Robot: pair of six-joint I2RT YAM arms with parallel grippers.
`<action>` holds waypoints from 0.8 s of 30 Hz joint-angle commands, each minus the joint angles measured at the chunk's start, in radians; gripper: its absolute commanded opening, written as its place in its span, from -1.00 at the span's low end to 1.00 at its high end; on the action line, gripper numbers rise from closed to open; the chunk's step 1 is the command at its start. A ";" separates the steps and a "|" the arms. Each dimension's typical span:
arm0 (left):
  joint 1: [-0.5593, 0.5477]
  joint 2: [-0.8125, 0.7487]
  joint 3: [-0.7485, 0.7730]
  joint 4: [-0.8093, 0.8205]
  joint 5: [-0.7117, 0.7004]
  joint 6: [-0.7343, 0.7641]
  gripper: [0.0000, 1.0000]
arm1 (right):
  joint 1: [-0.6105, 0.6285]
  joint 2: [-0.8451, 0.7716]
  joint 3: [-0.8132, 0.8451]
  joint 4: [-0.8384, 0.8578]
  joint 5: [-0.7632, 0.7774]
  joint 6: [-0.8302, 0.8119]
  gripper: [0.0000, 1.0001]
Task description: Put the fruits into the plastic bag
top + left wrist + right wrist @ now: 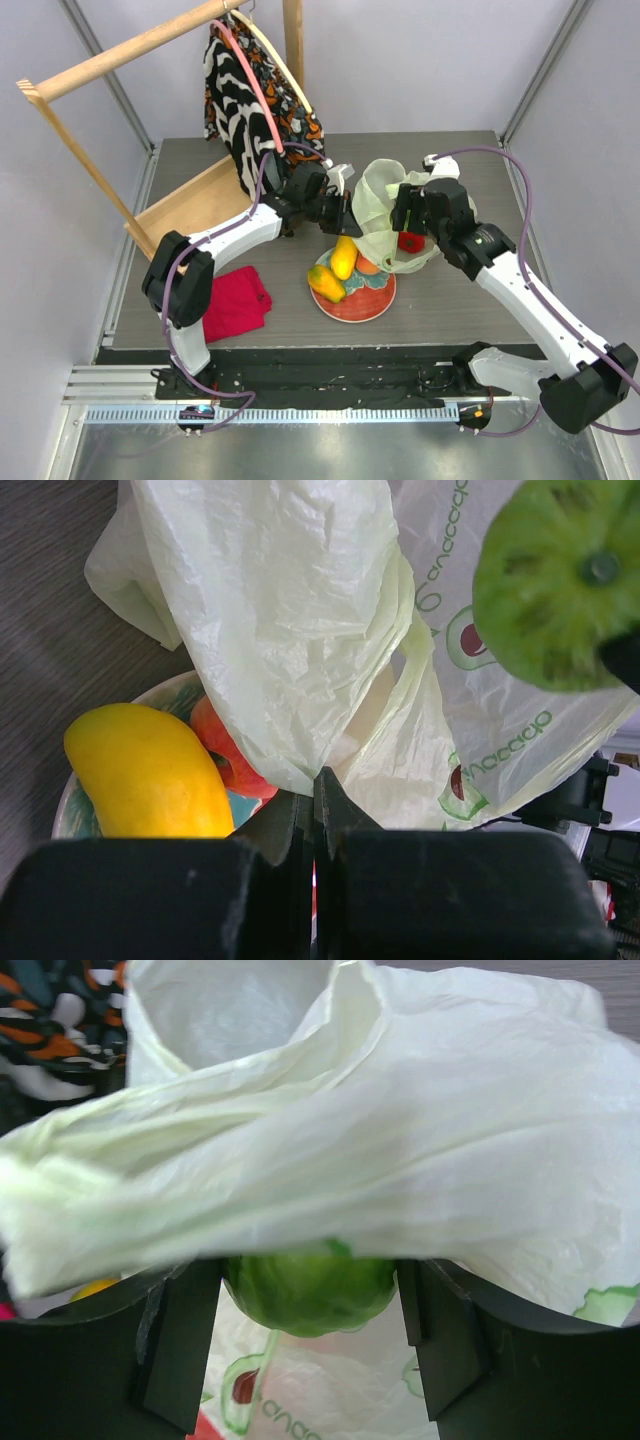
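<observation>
The pale yellow-green plastic bag (pixel 385 205) stands open just behind the red plate (pixel 355 305). My left gripper (pixel 347 208) is shut on the bag's edge (pixel 300 680), jaws pressed together on the film (pixel 315 780). My right gripper (pixel 405 220) is shut on the green round fruit (pixel 305 1295) and holds it over the bag (pixel 420 1130); the fruit also shows in the left wrist view (pixel 555 580). Two yellow mangoes (pixel 345 257) (pixel 327 283) and a peach (pixel 368 265) lie on the plate. A red fruit (pixel 408 241) shows at the bag under the right gripper.
A red folded cloth (pixel 238 300) lies at the front left. A wooden clothes rack (pixel 120 55) with a black-and-white patterned garment (pixel 250 90) stands at the back left, its base (pixel 195 205) on the table.
</observation>
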State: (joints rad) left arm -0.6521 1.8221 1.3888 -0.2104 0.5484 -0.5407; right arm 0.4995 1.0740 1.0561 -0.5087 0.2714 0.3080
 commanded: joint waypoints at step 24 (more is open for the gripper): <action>0.006 -0.052 0.012 0.000 -0.018 0.022 -1.00 | -0.164 0.273 -0.105 0.049 0.072 -0.060 -0.80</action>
State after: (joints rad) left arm -0.6521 1.8221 1.3888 -0.2169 0.5369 -0.5392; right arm 0.3424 1.3365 0.9565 -0.5201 0.3920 0.2413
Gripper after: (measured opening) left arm 0.012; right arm 0.726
